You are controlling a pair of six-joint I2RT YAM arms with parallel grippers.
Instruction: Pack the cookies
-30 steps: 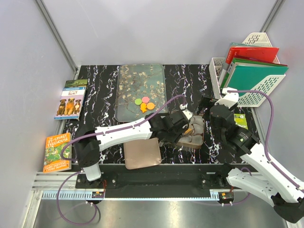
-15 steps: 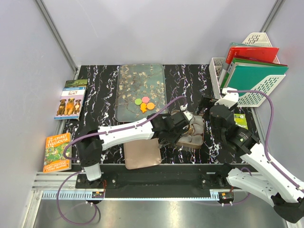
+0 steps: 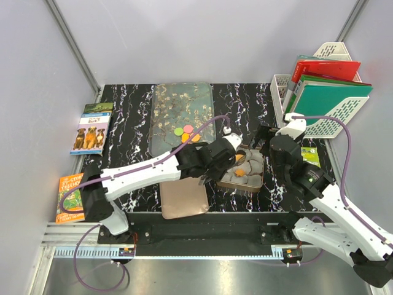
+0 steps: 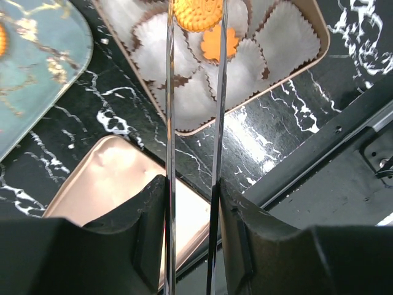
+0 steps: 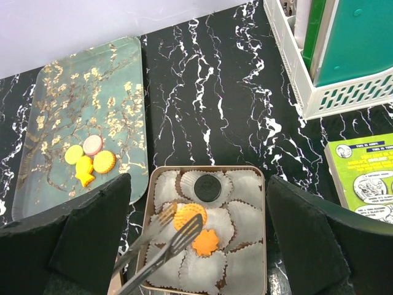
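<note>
L pincer (image 4: 191,184) is clamped tight on a pair of thin metal tongs (image 4: 169,123), w/ one dark finger pad (image 4: 150,233) on each blade. The blades run out side by side w/ a narrow gap btwn them. At their far tips is a round orange cookie (image 4: 197,12), btwn the two blades and just about filling the gap. Can't tell if it's squeezed or resting in a wrapper.

That spot is over the middle of the open tin (image 5: 264,246), which is lined w/ white crinkled wrappers (image 5: 244,219). Just beside the round one, on the near side, a flower-shaped orange cookie (image 5: 205,242) lies in its own wrapper, clear of the tong tips. A dark brown cookie (image 5: 207,186) sits in the centre wrapper of the tin's far row.

R pincer (image 5: 198,181) hangs above the tin, fingers spread wide, gripping nothing. Tin and tongs show btwn them, lower down.

Four more lie on the blossom-pattern tray (image 5: 92,80), well apart from both pincers. They're bunched together toward its near end: green cookie (image 5: 73,153), pink cookie (image 5: 93,144), ridged orange cookie (image 5: 104,161), fish-shaped orange cookie (image 5: 84,172).

The tray lies left of the tin on the black marbled worktop (image 3: 129,117). Rose-gold lid (image 3: 183,198) lies flat near the front edge, left of the tin.
</note>
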